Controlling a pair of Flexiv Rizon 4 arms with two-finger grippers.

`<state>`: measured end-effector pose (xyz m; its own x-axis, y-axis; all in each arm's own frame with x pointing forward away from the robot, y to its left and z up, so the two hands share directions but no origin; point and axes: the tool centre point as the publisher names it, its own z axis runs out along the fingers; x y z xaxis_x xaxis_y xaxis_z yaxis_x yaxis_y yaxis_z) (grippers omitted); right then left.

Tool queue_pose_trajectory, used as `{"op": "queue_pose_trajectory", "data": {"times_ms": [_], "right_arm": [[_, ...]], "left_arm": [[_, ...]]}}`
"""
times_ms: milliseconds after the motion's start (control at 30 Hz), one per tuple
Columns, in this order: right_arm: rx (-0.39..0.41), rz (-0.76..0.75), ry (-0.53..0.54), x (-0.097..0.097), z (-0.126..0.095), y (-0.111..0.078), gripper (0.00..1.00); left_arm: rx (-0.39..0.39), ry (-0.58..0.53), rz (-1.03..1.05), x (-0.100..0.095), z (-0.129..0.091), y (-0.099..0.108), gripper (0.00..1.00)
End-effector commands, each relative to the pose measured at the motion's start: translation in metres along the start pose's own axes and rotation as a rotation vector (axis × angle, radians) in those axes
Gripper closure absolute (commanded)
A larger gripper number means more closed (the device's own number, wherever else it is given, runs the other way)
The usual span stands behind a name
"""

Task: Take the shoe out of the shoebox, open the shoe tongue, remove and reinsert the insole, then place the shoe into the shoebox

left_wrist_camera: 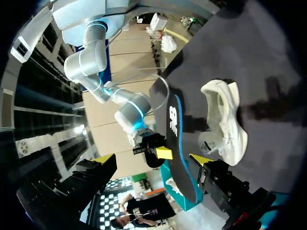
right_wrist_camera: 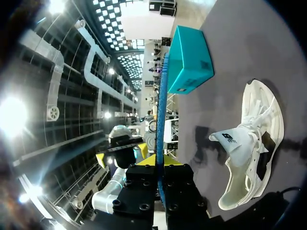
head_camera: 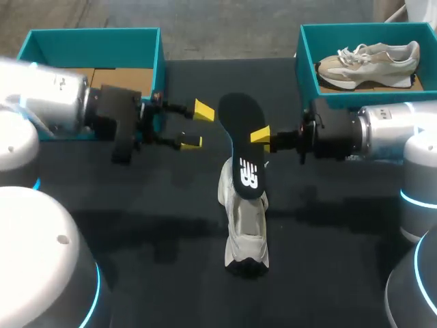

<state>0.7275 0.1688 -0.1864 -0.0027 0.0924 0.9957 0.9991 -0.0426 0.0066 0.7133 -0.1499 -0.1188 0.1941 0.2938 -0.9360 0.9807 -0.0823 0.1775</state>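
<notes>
Two teal boxes [head_camera: 95,44] [head_camera: 355,37] on black tbl [head_camera: 136,273] | shoe [head_camera: 246,232] mid-tbl | R pincer [head_camera: 259,136] grips insole [head_camera: 239,119] | L pincer [head_camera: 198,126] released

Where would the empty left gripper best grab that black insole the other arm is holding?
Probably the free long edge facing the left gripper, coming in from that side. The insole is a thin flat sheet, so fingers should pinch its two faces; the right gripper holds the opposite edge.

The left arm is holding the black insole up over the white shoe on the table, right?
Not quite: it is the right end effector that holds the black insole up over the white shoe on the table. The left end effector is open beside it. The head view shows this.
</notes>
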Motion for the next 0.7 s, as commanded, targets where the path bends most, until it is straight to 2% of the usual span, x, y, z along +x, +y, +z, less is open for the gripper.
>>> {"op": "queue_pose_trajectory", "data": {"times_ms": [33, 300, 367, 533, 700], "right_arm": [[-0.003, 0.001, -0.002, 0.0, 0.004, 0.0, 1.0], [-0.003, 0.001, -0.002, 0.0, 0.004, 0.0, 1.0], [-0.003, 0.001, -0.002, 0.0, 0.004, 0.0, 1.0], [-0.004, -0.008, -0.032, -0.002, 0.006, -0.004, 1.0], [-0.007, -0.016, -0.043, -0.005, 0.007, -0.006, 1.0]], "left_arm": [[0.026, 0.066, -0.001, -0.004, -0.01, -0.001, 0.0], [0.026, 0.066, -0.001, -0.004, -0.01, -0.001, 0.0], [0.01, 0.095, -0.049, -0.008, -0.007, 0.005, 0.0], [0.044, 0.249, -0.157, -0.022, -0.006, 0.025, 0.0], [0.081, 0.359, -0.17, -0.037, -0.007, 0.039, 0.0]]}}
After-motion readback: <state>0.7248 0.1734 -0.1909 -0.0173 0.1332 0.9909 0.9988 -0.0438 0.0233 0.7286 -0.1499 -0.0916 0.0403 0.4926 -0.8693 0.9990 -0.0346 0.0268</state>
